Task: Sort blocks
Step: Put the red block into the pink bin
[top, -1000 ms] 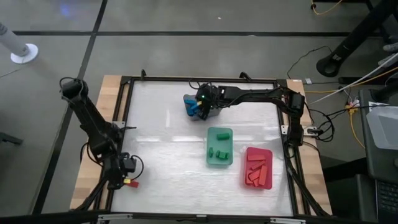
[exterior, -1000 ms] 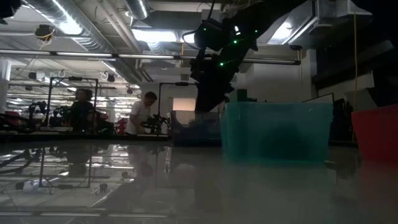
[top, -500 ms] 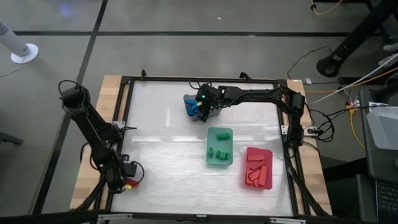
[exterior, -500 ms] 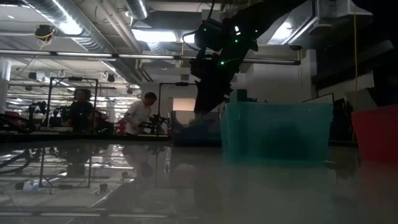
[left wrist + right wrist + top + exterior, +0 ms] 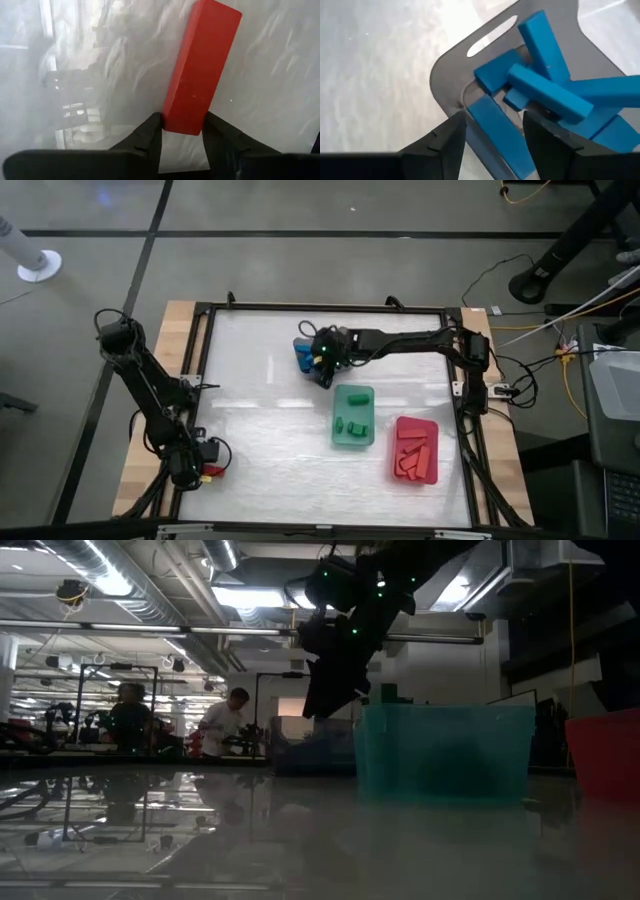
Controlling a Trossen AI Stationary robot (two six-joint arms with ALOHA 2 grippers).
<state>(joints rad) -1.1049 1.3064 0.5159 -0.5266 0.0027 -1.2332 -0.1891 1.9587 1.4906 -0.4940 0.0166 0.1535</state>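
A grey basket (image 5: 303, 350) at the table's far middle holds several blue blocks (image 5: 545, 95) piled crosswise. My right gripper (image 5: 322, 364) hangs open at the basket's near rim. In its wrist view its fingers (image 5: 451, 137) stand on either side of a flat blue bar (image 5: 492, 122) without touching it. My left gripper (image 5: 207, 465) is at the table's left near corner, shut on a red bar (image 5: 200, 70). Green blocks (image 5: 350, 423) lie in the green tray (image 5: 353, 395), and red blocks (image 5: 412, 452) lie in the red tray (image 5: 415, 423). My left gripper pinches the red bar by its near end (image 5: 182, 122) between the two fingers (image 5: 150, 132). The fingers lie along the bar, which sticks out ahead of them over the white table top. I cannot tell whether it touches the table.
The green tray (image 5: 445, 750) and the red tray (image 5: 605, 755) sit side by side on the table's right half, near of the basket. A black frame (image 5: 210, 360) borders the table. The left half of the white top lies bare. People stand in the room beyond.
My right gripper has shifted a little toward the table's left and near edge, from over the basket to its near rim. My left gripper has moved slightly toward the near edge and closed on the red bar.
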